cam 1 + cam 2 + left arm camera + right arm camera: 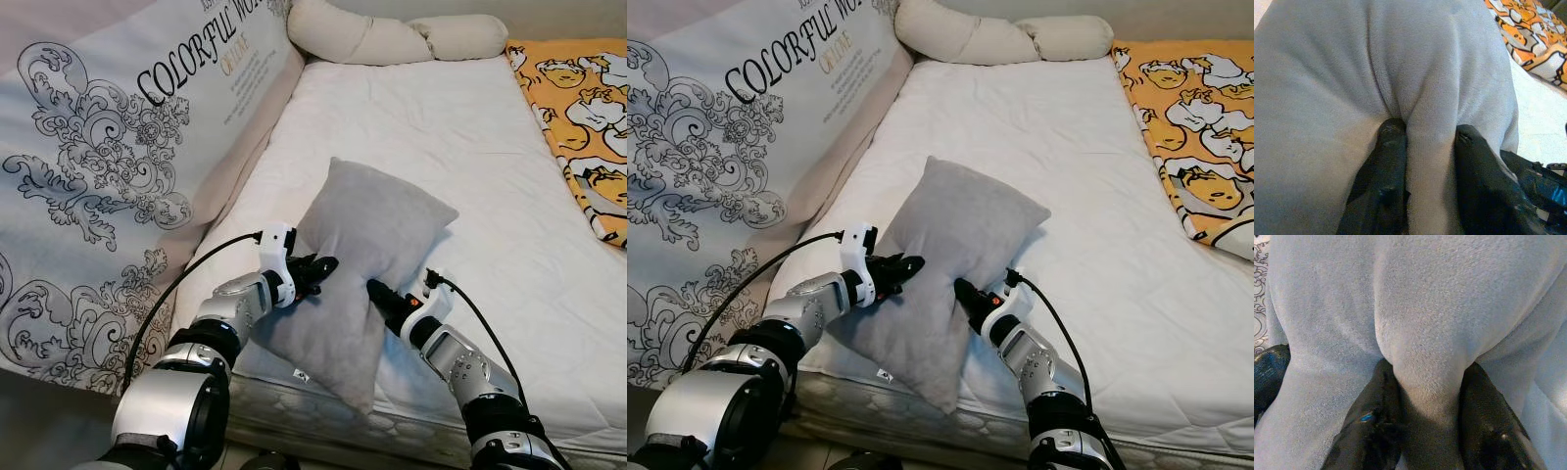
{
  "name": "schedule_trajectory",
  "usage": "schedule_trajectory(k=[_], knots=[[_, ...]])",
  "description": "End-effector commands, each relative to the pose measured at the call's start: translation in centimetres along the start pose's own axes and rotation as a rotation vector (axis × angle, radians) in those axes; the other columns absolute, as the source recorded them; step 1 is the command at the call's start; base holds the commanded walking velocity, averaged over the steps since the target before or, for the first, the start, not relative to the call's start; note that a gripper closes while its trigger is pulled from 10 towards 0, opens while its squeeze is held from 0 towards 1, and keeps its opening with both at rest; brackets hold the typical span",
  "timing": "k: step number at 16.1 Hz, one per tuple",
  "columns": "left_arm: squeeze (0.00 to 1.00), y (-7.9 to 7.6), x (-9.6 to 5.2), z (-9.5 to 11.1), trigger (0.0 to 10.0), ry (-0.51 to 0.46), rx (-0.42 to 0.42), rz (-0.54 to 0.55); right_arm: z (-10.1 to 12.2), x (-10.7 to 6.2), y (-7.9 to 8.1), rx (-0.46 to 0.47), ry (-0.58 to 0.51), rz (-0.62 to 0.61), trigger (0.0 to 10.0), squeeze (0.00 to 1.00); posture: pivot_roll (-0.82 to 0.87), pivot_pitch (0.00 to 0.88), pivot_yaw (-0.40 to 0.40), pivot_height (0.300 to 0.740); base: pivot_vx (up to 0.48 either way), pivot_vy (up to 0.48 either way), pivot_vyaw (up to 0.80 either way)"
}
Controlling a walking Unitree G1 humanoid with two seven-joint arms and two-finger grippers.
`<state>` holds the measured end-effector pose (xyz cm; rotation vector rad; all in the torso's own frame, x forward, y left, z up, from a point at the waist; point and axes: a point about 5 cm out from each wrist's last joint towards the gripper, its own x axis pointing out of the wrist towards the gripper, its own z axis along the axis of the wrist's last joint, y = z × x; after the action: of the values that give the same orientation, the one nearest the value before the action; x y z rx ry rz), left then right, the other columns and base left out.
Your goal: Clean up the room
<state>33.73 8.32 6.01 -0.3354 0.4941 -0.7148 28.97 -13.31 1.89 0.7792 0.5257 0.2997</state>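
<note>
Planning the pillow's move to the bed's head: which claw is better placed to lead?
Neither clearly: left claw and right claw each pinch the grey pillow from opposite sides.

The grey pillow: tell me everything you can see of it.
The grey pillow is a soft rectangular cushion in a plain, fleecy-looking fabric. It lies tilted on the white mattress, its lower corner hanging past the near edge, with a small tag close by. It is squeezed in at the middle, where both grippers pinch it from opposite sides: the left gripper and the right gripper each have a fold of fabric bunched between their black fingers.
</note>
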Motion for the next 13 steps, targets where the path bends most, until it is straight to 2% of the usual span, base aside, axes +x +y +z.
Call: schedule_trajectory(k=[1, 3, 6, 7, 8, 9, 10, 13], knots=[[0.0, -0.4, 0.2, -1.7, 0.0, 0.079, 0.005, -0.009, 0.4, 0.7, 1.2, -0.007, -0.005, 0.035, 0.0, 0.0, -0.14, 0.0, 0.138, 0.74, 0.0, 0.0, 0.0], [0.0, -0.6, 0.4, -1.2, 0.0, 0.062, 0.019, -0.005, 1.0, 0.8, 1.6, 0.001, -0.035, 0.034, 0.0, 0.0, -0.14, 0.0, 0.138, 0.74, 0.0, 0.0, 0.0], [0.0, -0.6, 0.4, 0.0, 0.0, 0.015, 0.093, 0.014, 2.4, 0.9, 2.5, -0.089, -0.095, 0.039, 0.0, 0.0, -0.14, 0.0, 0.138, 0.74, 0.0, 0.0, 0.0], [0.0, -0.8, 0.3, 1.1, 0.0, -0.026, 0.127, -0.002, 3.1, 1.0, 3.4, -0.118, -0.133, 0.056, 0.0, 0.0, -0.13, 0.0, 0.135, 0.74, 0.0, 0.0, 0.0], [0.0, -1.1, 0.1, 2.4, 0.0, -0.064, 0.221, 0.009, 4.1, 0.8, 4.5, -0.132, -0.182, 0.084, 0.0, 0.0, -0.12, 0.0, 0.127, 0.74, 0.0, 0.0, 0.0], [0.0, -1.3, 0.0, 3.1, 0.0, -0.089, 0.237, 0.021, 4.4, 0.6, 5.0, -0.156, -0.199, 0.091, 0.0, 0.0, -0.12, 0.0, 0.127, 0.74, 0.0, 0.0, 0.0], [0.0, -2.0, -0.4, 4.8, 0.0, -0.16, 0.288, 0.034, 5.1, -0.1, 6.1, -0.231, -0.243, 0.1, 0.0, 0.0, -0.11, 0.0, 0.115, 0.74, 0.0, 0.0, 0.0], [0.0, -3.2, -1.6, 6.7, 0.0, -0.251, 0.364, 0.057, 6.4, -1.6, 7.4, -0.28, -0.348, 0.081, 0.0, 0.0, -0.11, 0.0, 0.114, 0.74, 0.0, 0.0, 0.0]])
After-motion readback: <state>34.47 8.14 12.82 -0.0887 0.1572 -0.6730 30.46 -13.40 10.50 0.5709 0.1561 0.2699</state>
